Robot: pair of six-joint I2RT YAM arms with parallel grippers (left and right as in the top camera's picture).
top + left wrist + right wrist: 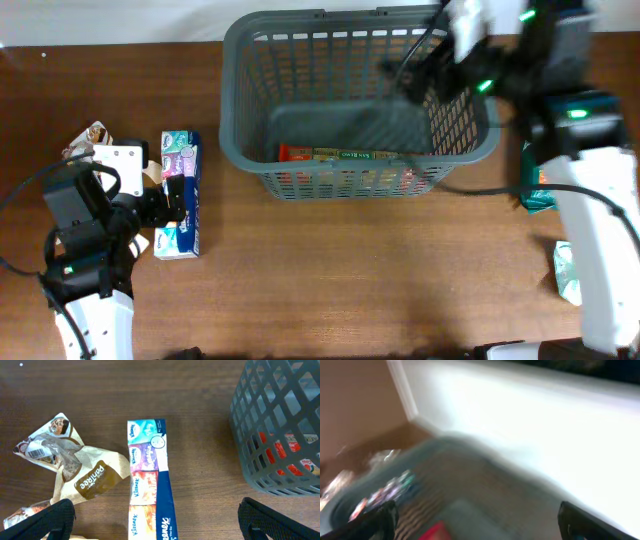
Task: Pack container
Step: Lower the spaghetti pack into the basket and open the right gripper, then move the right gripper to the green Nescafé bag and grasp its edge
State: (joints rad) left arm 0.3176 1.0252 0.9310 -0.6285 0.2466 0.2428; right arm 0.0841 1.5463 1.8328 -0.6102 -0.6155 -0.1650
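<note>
Left fingers (pixel 50 520) spread wide, nothing between them. The left gripper (pixel 155 512) hangs above the near end of a long blue tissue multipack (pixel 147 480); it does not touch the pack. Pack lies flat on the brown table (pixel 350 280), lengthwise. Just left of it and touching its edge is a crumpled brown-and-white bakery bag (pixel 85 472).

Right fingers (pixel 370 520) also set far apart, with nothing seen between them, though that wrist view is badly blurred. From overhead the right gripper (pixel 420 70) sits over the far right part of the container (pixel 235 90), above its rim.

Container stands at the table's far centre, upright and well apart from the tissue pack. Dark grey, with slotted walls. One flat red-and-green packet (pixel 340 155) lies on its base against the near wall, its red showing through the lattice in the left wrist view.

At the right table edge are a teal packet (pixel 540 195) and, nearer, a pale green one (pixel 565 275), both partly hidden by the right arm.
</note>
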